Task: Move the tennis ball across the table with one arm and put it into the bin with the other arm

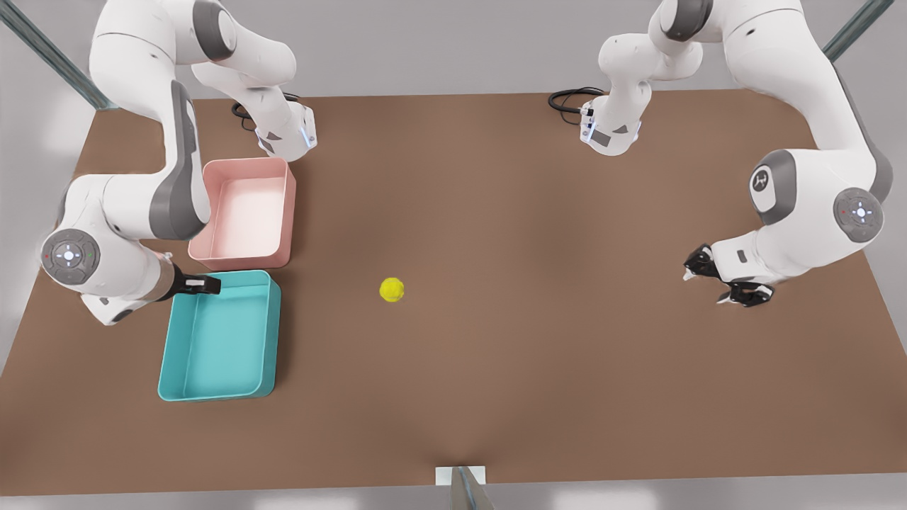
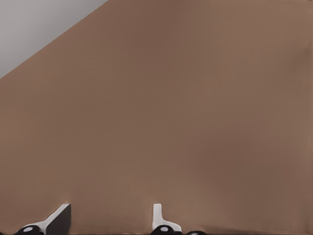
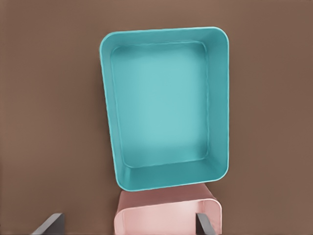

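Tennis ball: small, bright yellow-green, fuzzy, resting on bare brown table near mid-table, well apart from teal bin. No readable writing on ball or bins.

Right gripper: at front view's left, over teal bin's edge beside pink tub; fingers spread, holding nothing.

Left gripper: at front view's right, low over table, fingers parted, holding nothing.

Matte brown table, tennis ball resting near its middle, teal bin and pink tub just beside each other toward the front view's left, black cables at the far edge
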{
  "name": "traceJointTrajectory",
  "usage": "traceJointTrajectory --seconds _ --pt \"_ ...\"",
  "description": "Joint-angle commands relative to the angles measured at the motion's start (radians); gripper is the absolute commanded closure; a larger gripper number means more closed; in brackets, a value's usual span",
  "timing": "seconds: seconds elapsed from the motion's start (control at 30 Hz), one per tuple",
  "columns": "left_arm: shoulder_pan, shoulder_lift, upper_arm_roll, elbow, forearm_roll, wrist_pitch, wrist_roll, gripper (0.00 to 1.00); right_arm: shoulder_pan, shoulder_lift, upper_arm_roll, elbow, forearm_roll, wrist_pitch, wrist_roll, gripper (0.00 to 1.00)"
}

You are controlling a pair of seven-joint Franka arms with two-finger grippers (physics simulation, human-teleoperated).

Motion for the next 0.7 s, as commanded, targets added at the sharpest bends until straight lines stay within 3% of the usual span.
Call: traceJointTrajectory --seconds 0.0,0.07,0.1,0.2,0.27,0.43,0.67 --pt "0.0 -0.016 0.001 0.005 0.02 -0.174 -0.869 0.0 0.029 0.036 0.002 0.021 0.025 0.004 -0.002 0.0" --pt "0.0 -0.023 0.006 0.006 0.014 -0.176 -0.855 0.0 0.105 0.111 0.005 0.022 0.116 0.065 0.004 0.0" --pt "-0.003 -0.019 0.004 0.008 0.015 -0.182 -0.855 0.0 0.155 0.131 0.005 0.016 0.144 0.191 0.013 0.0" --pt "0.001 0.004 0.003 0.009 0.017 -0.18 -0.854 0.0 0.264 0.22 0.005 0.002 0.145 0.426 0.39 0.0" --pt "0.001 0.012 0.003 0.012 0.018 -0.18 -0.855 0.0 0.281 0.255 0.003 -0.022 0.145 0.535 0.404 0.0" --pt "-0.008 0.006 -0.005 0.012 0.02 -0.188 -0.858 0.0 0.27 0.152 0.005 -0.332 0.145 0.8 0.397 0.0" --pt "-0.008 0.007 -0.011 0.012 0.02 -0.2 -0.861 0.0 0.304 0.027 0.034 -0.616 0.147 0.936 0.383 0.0"
